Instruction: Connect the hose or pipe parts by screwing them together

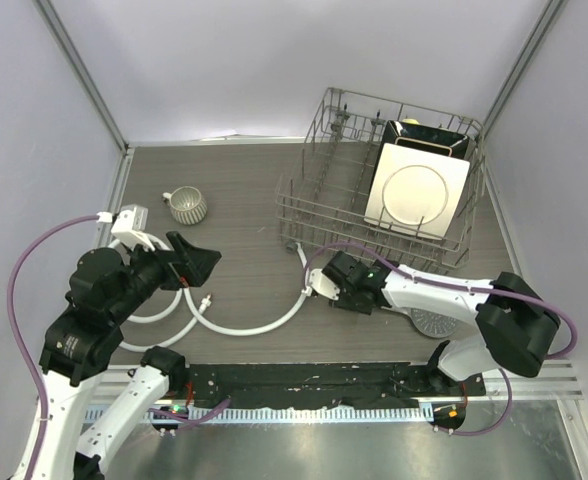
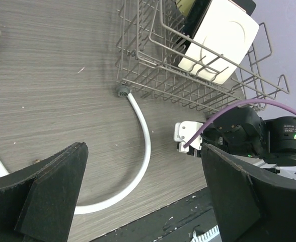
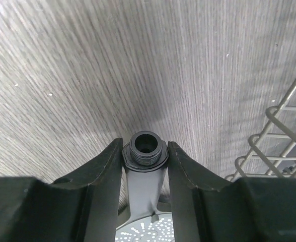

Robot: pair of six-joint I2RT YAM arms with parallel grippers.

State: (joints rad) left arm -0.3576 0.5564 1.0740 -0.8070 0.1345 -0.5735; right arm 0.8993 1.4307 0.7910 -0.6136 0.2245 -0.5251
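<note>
The white hose (image 1: 264,326) lies in loops on the table. One metal nut (image 1: 209,298) rests just below my left gripper (image 1: 202,262), and the other nut (image 2: 122,91) lies by the dish rack. My left gripper (image 2: 143,148) hangs wide open above a bend of the hose (image 2: 147,151) with nothing between its fingers. The grey shower head (image 1: 434,322) lies under my right arm. My right gripper (image 3: 145,151) is shut on the collar below the handle's threaded end (image 3: 147,146), and the perforated face (image 3: 145,231) shows below it. Seen from above, the right gripper (image 1: 349,290) hides its fingers.
A wire dish rack (image 1: 294,215) holding a cream plate (image 1: 417,190) stands at the back right, close to my right gripper. A ribbed grey cup (image 1: 187,205) sits at the back left. Purple cables (image 1: 34,260) loop off both arms. A black strip (image 1: 304,378) runs along the near table edge.
</note>
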